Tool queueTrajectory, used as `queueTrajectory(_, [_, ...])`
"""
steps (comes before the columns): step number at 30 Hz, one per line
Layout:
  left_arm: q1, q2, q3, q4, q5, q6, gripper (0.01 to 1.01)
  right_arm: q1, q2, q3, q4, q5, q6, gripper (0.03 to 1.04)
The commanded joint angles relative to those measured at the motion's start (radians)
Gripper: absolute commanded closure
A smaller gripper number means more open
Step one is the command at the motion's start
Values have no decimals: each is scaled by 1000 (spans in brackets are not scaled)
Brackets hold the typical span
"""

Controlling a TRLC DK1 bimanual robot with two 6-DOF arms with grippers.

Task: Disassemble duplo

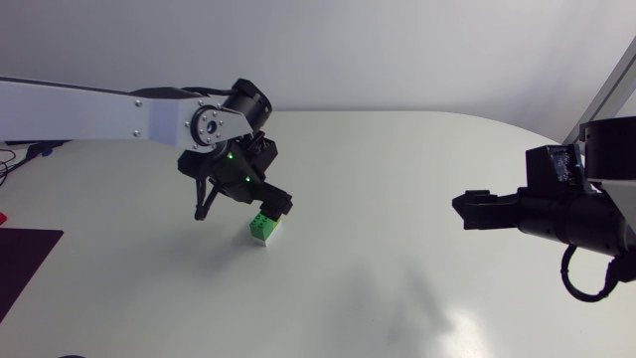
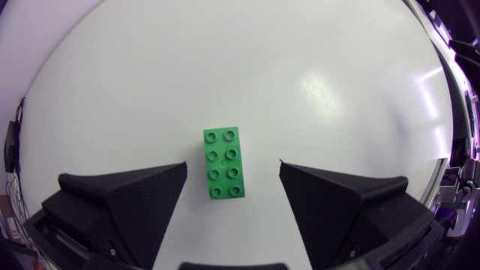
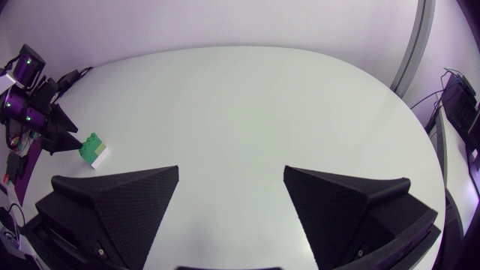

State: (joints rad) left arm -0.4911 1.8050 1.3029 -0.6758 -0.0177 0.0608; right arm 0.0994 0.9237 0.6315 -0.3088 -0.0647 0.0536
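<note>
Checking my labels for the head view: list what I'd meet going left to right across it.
First the left arm's white link → green-and-white duplo stack → right tool → right arm's black body. The open left tool is above the stack, so it is left out.

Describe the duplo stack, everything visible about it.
The duplo stack is a glossy green brick of plastic, with eight round studs in two rows of four facing up. It is seated on a white brick of like footprint. The two are joined and lie flat on the table. The stack sits below the open left pincer's fingers, so only the table touches it.
</note>
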Motion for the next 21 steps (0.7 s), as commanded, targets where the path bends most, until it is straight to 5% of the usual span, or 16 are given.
queueTrajectory(1, [-4,62,24,-22,1,-32,159,8,9,-4,-7,-4,-18,59])
queueTrajectory(5, [2,100,24,-34,-13,-46,177,8,0,-7,-10,-4,-34,59])
queueTrajectory(18, [26,145,33,18,-30,-73,657,60,-52,-26,-29,-1,-64,59])
queueTrajectory(21, [25,125,-7,55,13,-13,726,63,-82,-26,-47,-3,-86,59])
